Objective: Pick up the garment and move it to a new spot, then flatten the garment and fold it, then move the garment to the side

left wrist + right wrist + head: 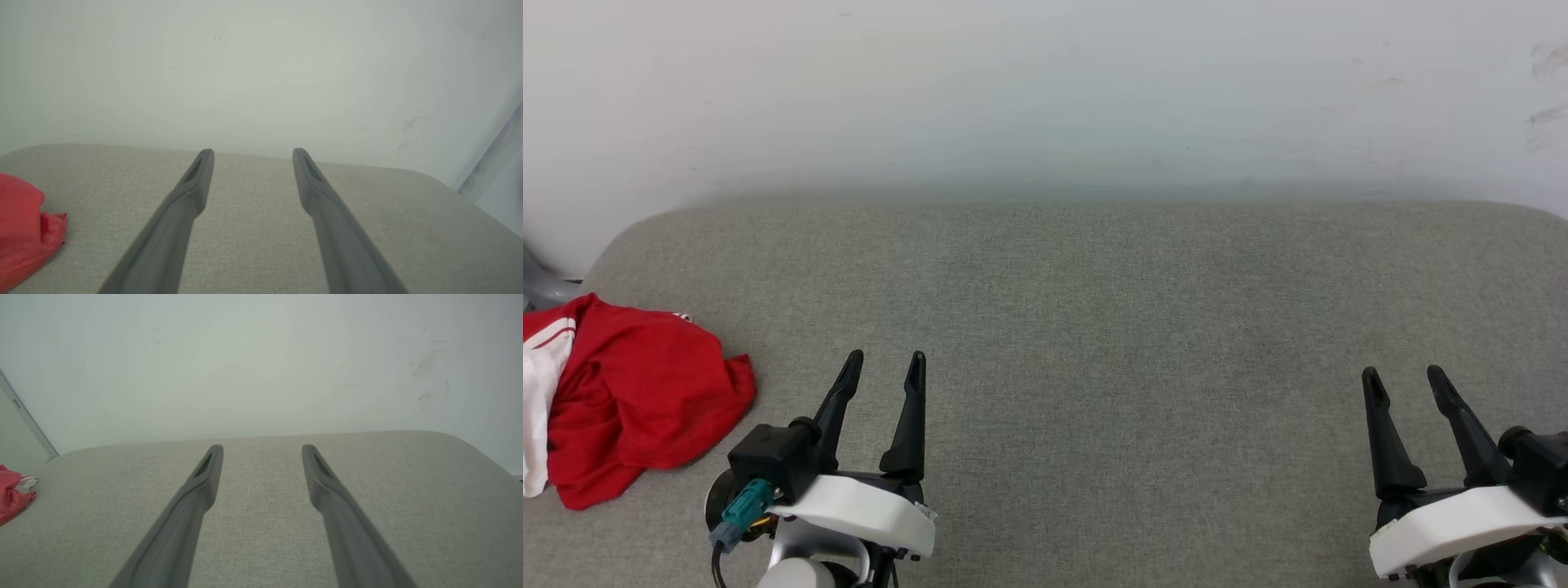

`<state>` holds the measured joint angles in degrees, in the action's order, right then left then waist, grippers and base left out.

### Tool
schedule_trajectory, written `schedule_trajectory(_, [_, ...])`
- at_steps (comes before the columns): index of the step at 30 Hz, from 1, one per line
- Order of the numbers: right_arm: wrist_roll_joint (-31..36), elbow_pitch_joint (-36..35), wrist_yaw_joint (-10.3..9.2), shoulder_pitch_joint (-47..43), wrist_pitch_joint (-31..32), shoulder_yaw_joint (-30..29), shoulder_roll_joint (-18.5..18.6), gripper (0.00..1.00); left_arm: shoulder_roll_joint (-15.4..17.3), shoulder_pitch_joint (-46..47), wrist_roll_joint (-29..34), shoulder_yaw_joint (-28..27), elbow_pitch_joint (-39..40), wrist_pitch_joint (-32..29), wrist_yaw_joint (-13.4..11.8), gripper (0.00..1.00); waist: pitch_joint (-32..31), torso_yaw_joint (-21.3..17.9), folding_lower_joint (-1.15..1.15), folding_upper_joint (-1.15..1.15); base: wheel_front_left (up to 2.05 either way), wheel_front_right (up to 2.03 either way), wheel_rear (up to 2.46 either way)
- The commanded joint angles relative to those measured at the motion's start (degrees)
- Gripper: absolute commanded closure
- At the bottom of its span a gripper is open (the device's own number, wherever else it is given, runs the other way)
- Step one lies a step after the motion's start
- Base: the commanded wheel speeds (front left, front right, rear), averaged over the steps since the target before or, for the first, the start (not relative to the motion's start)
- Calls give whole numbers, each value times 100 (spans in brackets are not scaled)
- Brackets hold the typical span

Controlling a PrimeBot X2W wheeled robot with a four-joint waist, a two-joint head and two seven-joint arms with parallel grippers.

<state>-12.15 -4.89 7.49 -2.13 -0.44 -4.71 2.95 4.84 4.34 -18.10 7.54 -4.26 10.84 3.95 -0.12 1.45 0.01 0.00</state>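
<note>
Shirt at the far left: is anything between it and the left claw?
Nothing visible. The shirt lies crumpled to the left of the open left claw, apart from it, with just bare grey cushion between them.

Crumpled red-and-white garment (629,400) lies at the cushion's left end.

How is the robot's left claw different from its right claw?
The left gripper is near the crumpled red garment; the right gripper is far from it. In the head view, the left gripper's fingers lean rightward, the right gripper's leftward. Both are open and empty, over the grey surface.
</note>
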Motion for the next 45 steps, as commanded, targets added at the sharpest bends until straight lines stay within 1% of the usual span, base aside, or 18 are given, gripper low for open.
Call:
schedule_trajectory(1, [100,-82,0,-22,7,-9,-9,0,29,28,121,27,24,63,-21,0,2,3,0,0,0,0,0])
schedule_trajectory(17, [537,-189,-1,-136,-48,-95,-10,0,-88,22,693,32,-179,270,94,0,17,81,0,0,0,0,0])
schedule_trajectory(23, [677,-215,-1,-161,-48,-111,-10,0,-124,76,820,-20,-305,333,112,0,15,247,0,0,0,0,0])
schedule_trajectory(26, [728,-255,-1,-177,-50,-98,-9,0,-145,116,876,-46,-310,363,126,0,11,415,0,0,0,0,0])
schedule_trajectory(27, [810,-286,-1,-208,-46,-76,-9,0,-157,119,936,-95,-346,399,140,0,6,629,-1,0,0,0,0])
schedule_trajectory(32, [982,-326,-1,-196,-54,-22,-10,0,-176,108,1024,-179,-400,446,140,0,-11,1044,-1,0,0,0,0])
schedule_trajectory(39, [944,-302,-1,-200,-36,51,-9,0,-188,119,906,-327,-559,438,151,0,-25,1648,-1,0,0,0,0])
schedule_trajectory(45, [866,-264,-2,-147,-74,107,-8,0,-194,105,865,-429,-669,437,164,0,-33,2091,-1,0,0,0,0])
